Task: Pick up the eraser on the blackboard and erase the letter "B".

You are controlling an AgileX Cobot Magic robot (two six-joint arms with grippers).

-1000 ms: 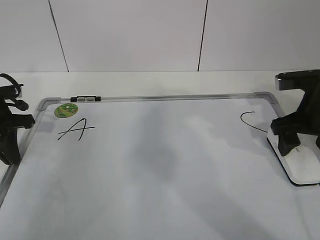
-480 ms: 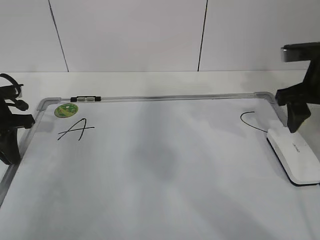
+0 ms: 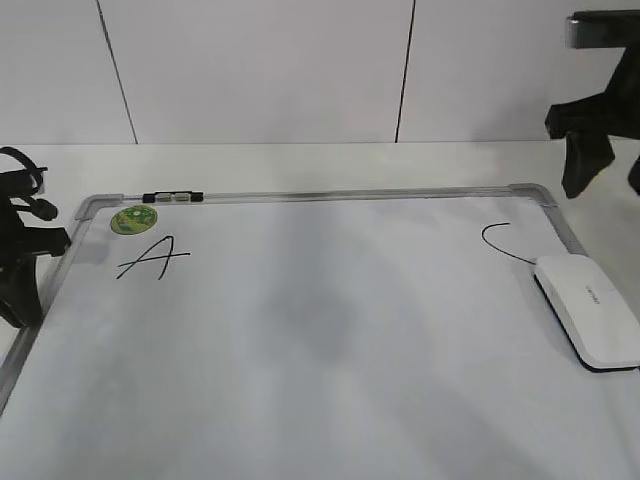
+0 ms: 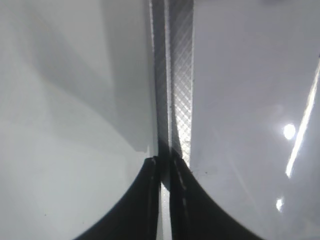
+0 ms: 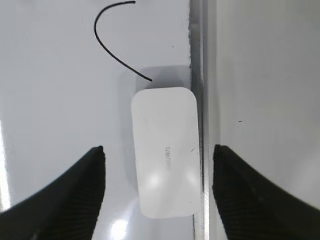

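The white eraser (image 3: 590, 310) lies flat on the whiteboard (image 3: 320, 340) against its right frame, and it also shows in the right wrist view (image 5: 165, 160). No letter "B" shows; the board's middle is blank. My right gripper (image 3: 610, 170) hangs high above the board's far right corner, open and empty. In the right wrist view the right gripper (image 5: 159, 150) has its jaws wide apart, well above the eraser. My left gripper (image 3: 20, 300) is shut and empty at the board's left frame, which the left wrist view (image 4: 164, 161) shows directly below it.
A black "A" (image 3: 152, 258) and a green sticker (image 3: 132, 220) are at the board's far left. A black-and-clear clip (image 3: 172, 198) sits on the top frame. A black "C" curve (image 3: 500, 240) ends just above the eraser. A white wall stands behind the table.
My right gripper has risen from around the eraser up toward the far right, leaving the eraser lying on the board. The left arm has not moved.
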